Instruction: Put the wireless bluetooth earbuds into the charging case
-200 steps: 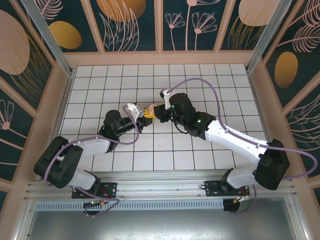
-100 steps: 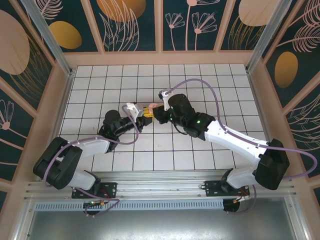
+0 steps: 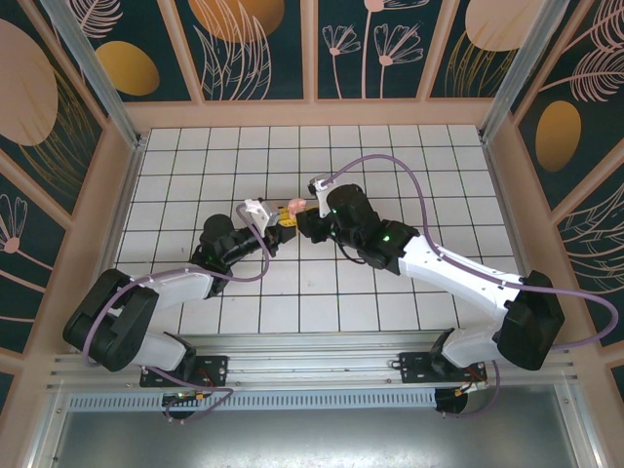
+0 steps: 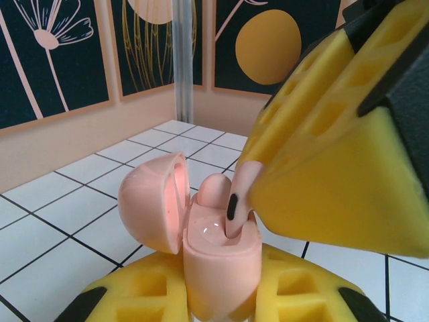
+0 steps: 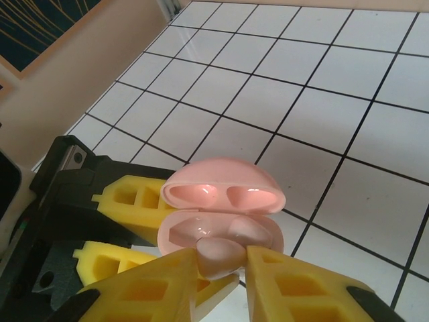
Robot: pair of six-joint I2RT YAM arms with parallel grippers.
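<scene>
Salmon-pink rounded plastic charging case [image 4: 218, 261]: hinged lid [image 4: 153, 201] open and tipped back, body upright. It is clamped low on its sides by the left gripper [image 4: 218, 298], jaws closed on it. The white grid-tiled table [image 3: 390, 156] lies below the case, with no contact visible.

Pale cream-pink plastic earbud [image 4: 240, 194]: directly over the case's near well. Its stem tip is at or just inside the opening and it is not fully seated. The right gripper [image 5: 221, 261] has its jaws narrow, the yellow pads pinching the bud's head from both sides.

In the well beside it there looks to be a second earbud [image 5: 249, 231] already seated, though I can't be sure.

Handling, as a judgement:
- **Earbud:** very light, hard, glossy and rounded, so likely to squirt out of the pads if squeezed off-centre. Best held across the bulb with the stem free to lead into the well.
- **Case:** light, rigid and smooth, so it could twist in the grip. Hold it on the lower body, clear of the hinge and lid.
- **Lid:** the thin hinge is the weak spot, so avoid side loads on it.

Pose:
- **Left arm:** folded, with the wrist low and fingers level under the case.
- **Right arm:** stretched diagonally across toward the case, wrist pitched down, fingers coming onto the case from above and from the side opposite the lid.
- **Clearance:** the two grippers are almost touching at the case.
</scene>
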